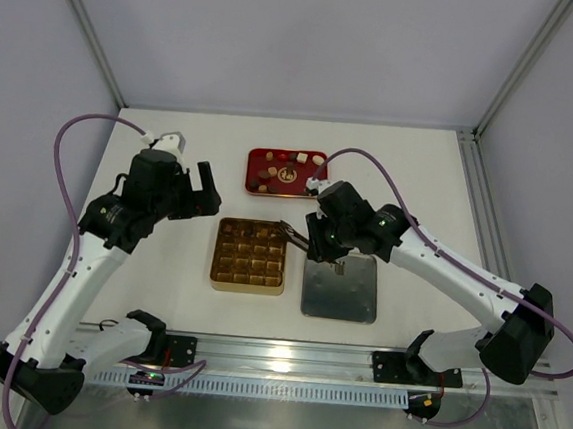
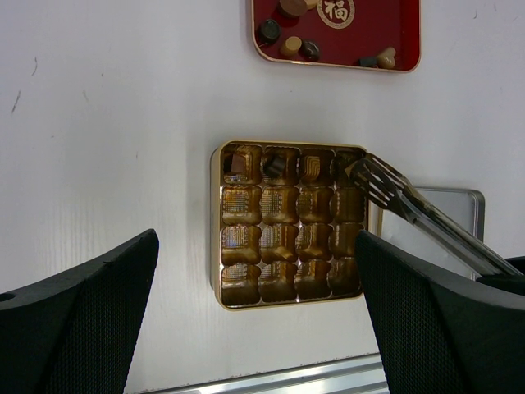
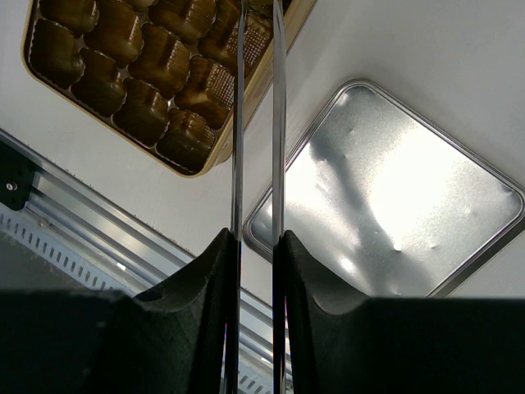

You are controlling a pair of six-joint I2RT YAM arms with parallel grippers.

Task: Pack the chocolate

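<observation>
Several small dark, light brown and cream chocolate pieces (image 1: 289, 167) lie in the red tray (image 1: 252, 171), also in the left wrist view (image 2: 289, 43). The gold box (image 1: 214, 258) holds two dark pieces (image 2: 279, 164) in its far row. My right gripper (image 1: 324, 240) is shut on metal tongs (image 1: 295, 236), whose tips (image 2: 367, 174) hover over the box's far right corner; the tong blades (image 3: 277, 123) sit slightly apart. Whether they hold a piece is hidden. My left gripper (image 1: 200, 189) is open and empty, above the table left of the box (image 2: 215, 230).
A silver square lid (image 1: 340, 287) lies right of the gold box, under my right arm, and shows in the right wrist view (image 3: 394, 189). The aluminium rail (image 1: 284, 355) runs along the table's near edge. White walls stand behind and at both sides.
</observation>
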